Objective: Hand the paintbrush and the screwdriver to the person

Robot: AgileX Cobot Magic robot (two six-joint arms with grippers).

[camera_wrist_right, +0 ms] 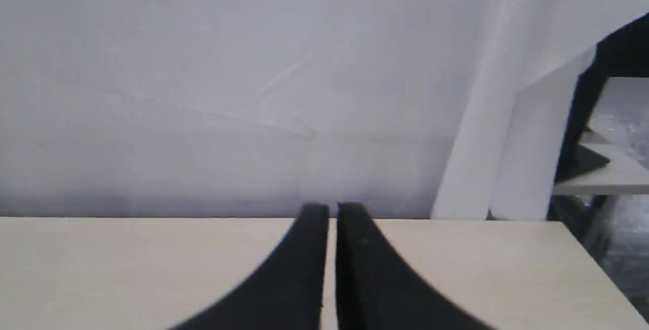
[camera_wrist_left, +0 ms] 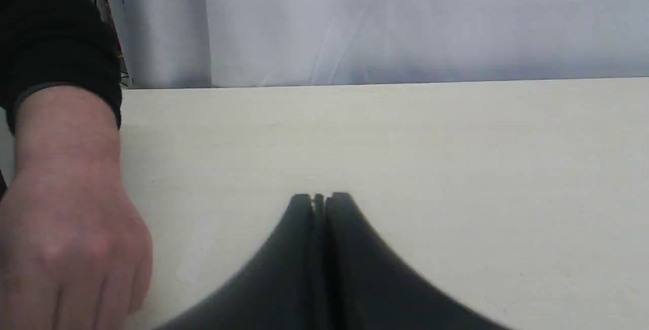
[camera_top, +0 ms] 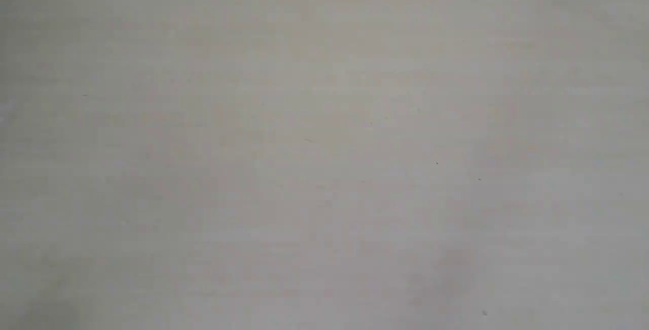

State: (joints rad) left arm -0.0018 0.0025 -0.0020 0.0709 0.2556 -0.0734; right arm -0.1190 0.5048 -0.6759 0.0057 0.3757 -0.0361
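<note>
Tabletop (camera_top: 324,168): one, pale, plain surface in the exterior view. Claws counted: two.

Left claw (camera_wrist_left: 320,199): fingers pressed together, gripping nothing, well above the tabletop.

Right claw (camera_wrist_right: 332,211): fingers drawn together with a thin slit between, gripping nothing.

Person's hand (camera_wrist_left: 66,239): one, dark sleeve cuff (camera_wrist_left: 56,41), near the left claw, not touching it.

Paintbrush, screwdriver: position cannot be told.
</note>
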